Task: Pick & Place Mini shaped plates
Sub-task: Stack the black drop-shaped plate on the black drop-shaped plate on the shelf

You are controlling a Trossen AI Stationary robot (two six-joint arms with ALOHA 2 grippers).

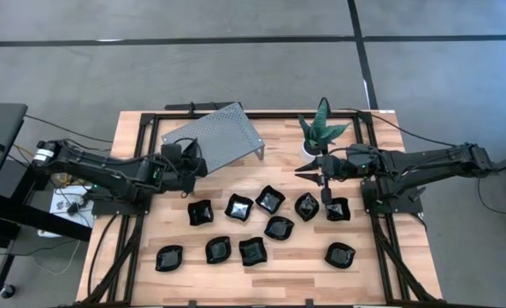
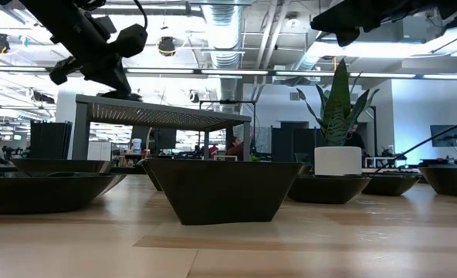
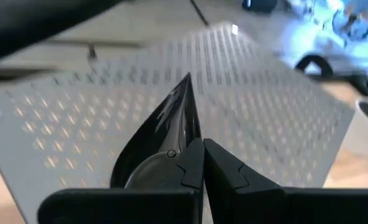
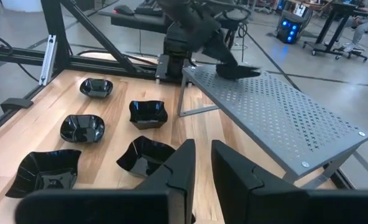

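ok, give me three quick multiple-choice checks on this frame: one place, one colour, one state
1. Where is the plant?
A. On top of the stand
B. On the table, beside the stand, near the right gripper
C. On the floor

2. What colour are the plates?
A. White
B. Red
C. Black

3. What is the left gripper doing?
A. Shut on a plate above the stand
B. Open, low over the wood
C. Parked off the table

Key:
1 B: the high view shows its white pot on the wood, right of the stand.
2 C: every dish is glossy black.
3 A: the left wrist view shows the fingers pinching a plate's rim over the perforated top.
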